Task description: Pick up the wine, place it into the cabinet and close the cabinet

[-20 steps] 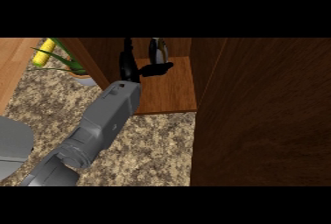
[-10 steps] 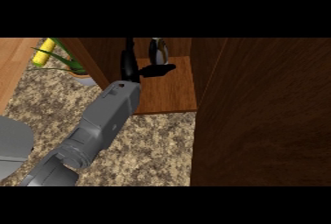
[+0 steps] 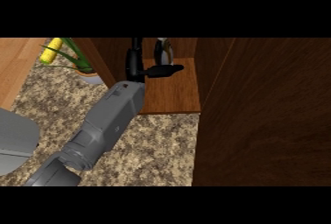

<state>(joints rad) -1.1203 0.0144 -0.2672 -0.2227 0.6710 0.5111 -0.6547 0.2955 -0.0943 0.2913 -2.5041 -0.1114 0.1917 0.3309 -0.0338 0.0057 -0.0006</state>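
1. Black fingers [image 3: 169, 69] of the left hand [image 3: 139, 65] are held straight and close together. They hold nothing. The thumb points sideways toward the wine bottle [image 3: 164, 50].
2. The bottle stands upright on the wooden shelf [image 3: 173, 94] inside the cabinet [image 3: 265, 113], just beside the hand. It cannot be told if a finger touches it.
3. The grey forearm [image 3: 107, 122] reaches from the lower left, over the speckled counter [image 3: 158, 148], up into the cabinet.
4. A potted plant [image 3: 81, 61] and a yellow corn cob [image 3: 51, 50] sit to the left, on the counter.
5. The big dark door [image 3: 271, 140] fills the right side and looks open.
6. The right hand is not seen.
7. So the wine seems to be put away already. What is likely left: pull the hand out and shut the door.
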